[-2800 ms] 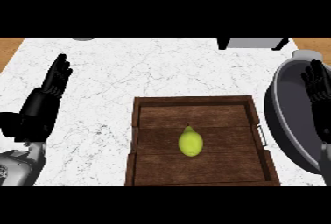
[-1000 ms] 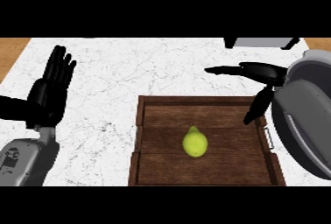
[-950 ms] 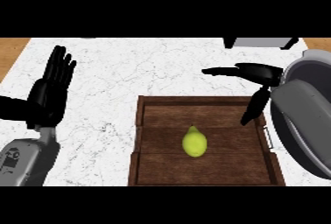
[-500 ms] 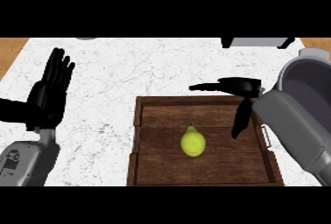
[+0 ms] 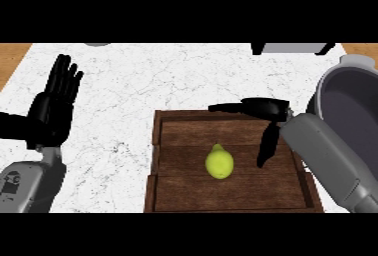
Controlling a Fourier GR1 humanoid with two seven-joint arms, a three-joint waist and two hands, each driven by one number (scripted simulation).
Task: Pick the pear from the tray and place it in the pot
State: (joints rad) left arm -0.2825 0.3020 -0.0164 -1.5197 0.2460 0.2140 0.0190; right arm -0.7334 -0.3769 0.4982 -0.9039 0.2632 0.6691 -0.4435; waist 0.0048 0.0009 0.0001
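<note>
One pear (image 5: 219,163) is lying near the middle of the tray (image 5: 157,150), untouched. The right hand (image 5: 266,107) is hanging near it, fingers (image 5: 267,146) spread apart and gripping nothing. Closing off-centre is probably risking a nudge — the rounded pear could roll away from them. The pot (image 5: 325,95) is sitting just beside the tray, so its rim could catch the laden hand. The left hand (image 5: 50,111) is resting open over the bench (image 5: 140,82).

Surface: white marble counter (image 5: 148,85) with grey veins | Centre-right, toward the front: dark wooden tray (image 5: 157,150) lying flat on it | Right edge: large grey pot (image 5: 353,112) just beside the tray, partly cut off | Back right: grey object (image 5: 291,48), mostly out of view
</note>
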